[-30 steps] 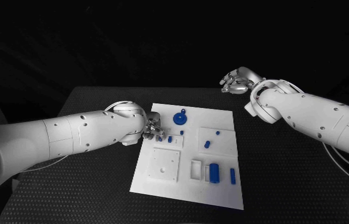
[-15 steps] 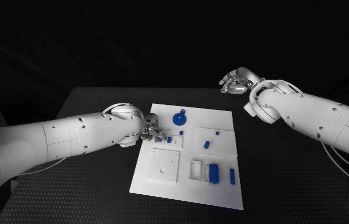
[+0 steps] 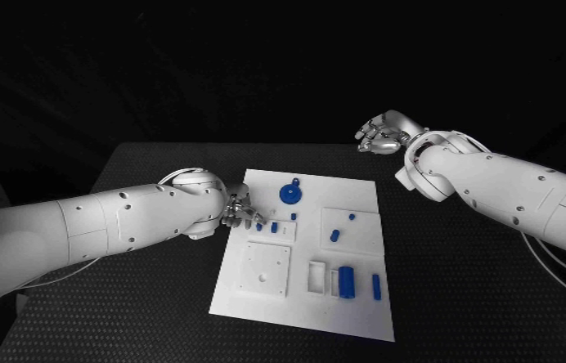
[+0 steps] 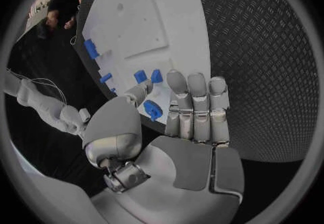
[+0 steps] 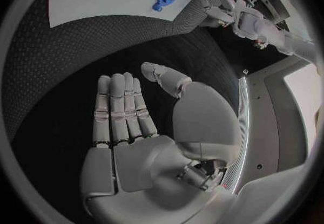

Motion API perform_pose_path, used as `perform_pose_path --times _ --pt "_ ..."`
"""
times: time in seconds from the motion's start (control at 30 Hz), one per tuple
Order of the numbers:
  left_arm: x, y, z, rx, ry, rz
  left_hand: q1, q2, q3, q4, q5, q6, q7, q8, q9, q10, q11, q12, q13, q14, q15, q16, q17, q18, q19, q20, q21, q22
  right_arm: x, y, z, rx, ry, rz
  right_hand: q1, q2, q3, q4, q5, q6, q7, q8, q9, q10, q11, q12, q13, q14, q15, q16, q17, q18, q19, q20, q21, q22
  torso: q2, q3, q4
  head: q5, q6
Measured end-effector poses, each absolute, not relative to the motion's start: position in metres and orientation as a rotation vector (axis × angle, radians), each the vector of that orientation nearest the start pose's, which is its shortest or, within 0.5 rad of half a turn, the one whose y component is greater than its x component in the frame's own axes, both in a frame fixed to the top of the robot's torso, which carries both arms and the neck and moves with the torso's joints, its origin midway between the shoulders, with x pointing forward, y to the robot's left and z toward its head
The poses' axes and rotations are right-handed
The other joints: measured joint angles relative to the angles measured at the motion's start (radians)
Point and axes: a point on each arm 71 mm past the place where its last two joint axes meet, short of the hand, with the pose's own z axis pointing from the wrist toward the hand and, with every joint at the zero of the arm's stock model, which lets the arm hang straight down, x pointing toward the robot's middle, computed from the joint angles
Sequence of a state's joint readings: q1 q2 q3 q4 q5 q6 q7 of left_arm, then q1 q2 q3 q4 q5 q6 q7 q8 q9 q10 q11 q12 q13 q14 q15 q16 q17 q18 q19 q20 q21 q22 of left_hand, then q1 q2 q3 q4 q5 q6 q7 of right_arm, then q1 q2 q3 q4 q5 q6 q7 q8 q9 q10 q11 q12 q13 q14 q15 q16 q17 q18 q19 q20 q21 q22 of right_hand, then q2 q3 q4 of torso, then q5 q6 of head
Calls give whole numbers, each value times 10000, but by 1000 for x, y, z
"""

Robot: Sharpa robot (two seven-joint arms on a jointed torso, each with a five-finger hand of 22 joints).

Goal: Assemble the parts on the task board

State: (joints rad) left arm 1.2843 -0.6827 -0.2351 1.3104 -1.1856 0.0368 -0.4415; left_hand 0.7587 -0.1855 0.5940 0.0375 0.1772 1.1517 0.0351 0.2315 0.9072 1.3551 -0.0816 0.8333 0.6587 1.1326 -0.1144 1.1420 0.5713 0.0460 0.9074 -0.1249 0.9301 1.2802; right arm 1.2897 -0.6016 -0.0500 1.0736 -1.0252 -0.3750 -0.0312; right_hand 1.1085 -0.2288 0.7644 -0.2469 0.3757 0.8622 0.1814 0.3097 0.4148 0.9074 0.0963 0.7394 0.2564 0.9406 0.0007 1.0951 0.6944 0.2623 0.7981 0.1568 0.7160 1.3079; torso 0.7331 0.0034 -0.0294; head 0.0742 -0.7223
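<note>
The black table [image 3: 141,298] carries the white task board [image 3: 309,293] at its middle, with a raised square plate [image 3: 267,266] toward its near left, a round blue disc part [image 3: 291,191] near its far edge, and smaller blue parts [image 3: 347,280] scattered across its middle and near right. Since a second ago the left arm has drawn back a little toward the board's left edge while the right arm has stayed put. The left hand [image 3: 242,211] sits at that edge with straight fingers close together, holding nothing, small blue pieces just beyond its fingertips [image 4: 196,85]; the right hand [image 3: 384,132] hovers well beyond the far right corner, flat and empty.
</note>
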Motion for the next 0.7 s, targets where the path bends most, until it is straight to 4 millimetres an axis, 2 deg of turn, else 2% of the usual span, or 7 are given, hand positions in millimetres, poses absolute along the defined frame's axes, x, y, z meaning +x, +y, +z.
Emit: perform_pose_path --times 0.1,0.2,0.3,0.43,0.5,0.57,0.7 --pt "510 207 -245 -598 22016 -2793 103 -208 118 180 1 -144 7 -63 16 -73 73 0 11 -92 -13 0 0 0 0 0 -56 29 579 -220 -163 3057 15919 6712 0 0 0 0 0 1 -1 0 0 0 0 0 0 0 0 0 0 0 0 0 0 0 0 0 1 -26 26" --pt "514 205 -235 -1075 21278 -3643 352 -441 152 152 1 -584 201 -321 -37 -450 297 -409 -132 -512 179 -342 -103 0 -404 73 -341 18 579 -221 -163 3077 15925 6690 0 0 0 0 0 -2 2 0 -8 0 0 0 0 1 0 0 -8 0 0 0 0 0 0 -1 3 -49 49" --pt "518 199 -227 -1730 20144 -5107 1372 -446 200 -539 -79 -943 415 -494 -248 -1044 523 -1075 -441 -1154 571 -853 -303 -89 -1188 286 -902 -77 579 -224 -164 3162 15961 6679 0 0 0 0 0 -16 16 0 -8 -1 0 0 -10 1 1 0 -10 1 0 0 0 0 -3 1 4 -70 71" --pt "520 190 -220 -2201 18948 -6511 2545 -361 229 -1366 -232 -1230 703 -652 -563 -1757 902 -2858 -1405 -1581 1075 -1915 -763 -288 -1986 515 -1681 -294 580 -225 -164 3227 16007 6698 0 0 0 0 0 -17 16 0 -8 -1 1 0 -10 0 1 0 -10 1 0 0 0 0 -7 7 3 -71 120" --pt "522 185 -216 -2225 18447 -7013 3052 -277 222 -1719 -256 -1458 711 -778 -807 -1903 1129 -3894 -1998 -1507 1178 -2236 -846 -309 -2073 571 -1881 -320 580 -225 -165 3244 16027 6716 -19 19 0 0 0 -17 16 0 -8 -1 1 0 -10 1 1 0 -9 1 0 0 0 0 -6 8 -2 -83 142" --pt "523 179 -214 -2074 18108 -7328 3443 -194 222 -1968 -517 -1636 761 -893 -1042 -2032 1357 -4670 -2405 -1480 1205 -2397 -847 -309 -2072 571 -1978 -317 580 -225 -165 3256 16040 6729 -40 41 0 0 0 -17 16 0 -7 -1 1 0 -10 1 1 0 -9 0 0 0 0 0 -2 8 -2 -95 153" --pt "523 168 -211 -989 17537 -7596 3915 -120 199 -2301 -1021 -1921 963 -1065 -1414 -2288 1713 -5685 -2932 -1394 1187 -2486 -759 -308 -2064 575 -2062 -267 580 -224 -165 3267 16058 6761 -40 40 0 0 0 -16 16 0 -7 -1 1 0 -9 1 1 0 -9 -1 0 0 0 0 6 7 -6 -120 182"
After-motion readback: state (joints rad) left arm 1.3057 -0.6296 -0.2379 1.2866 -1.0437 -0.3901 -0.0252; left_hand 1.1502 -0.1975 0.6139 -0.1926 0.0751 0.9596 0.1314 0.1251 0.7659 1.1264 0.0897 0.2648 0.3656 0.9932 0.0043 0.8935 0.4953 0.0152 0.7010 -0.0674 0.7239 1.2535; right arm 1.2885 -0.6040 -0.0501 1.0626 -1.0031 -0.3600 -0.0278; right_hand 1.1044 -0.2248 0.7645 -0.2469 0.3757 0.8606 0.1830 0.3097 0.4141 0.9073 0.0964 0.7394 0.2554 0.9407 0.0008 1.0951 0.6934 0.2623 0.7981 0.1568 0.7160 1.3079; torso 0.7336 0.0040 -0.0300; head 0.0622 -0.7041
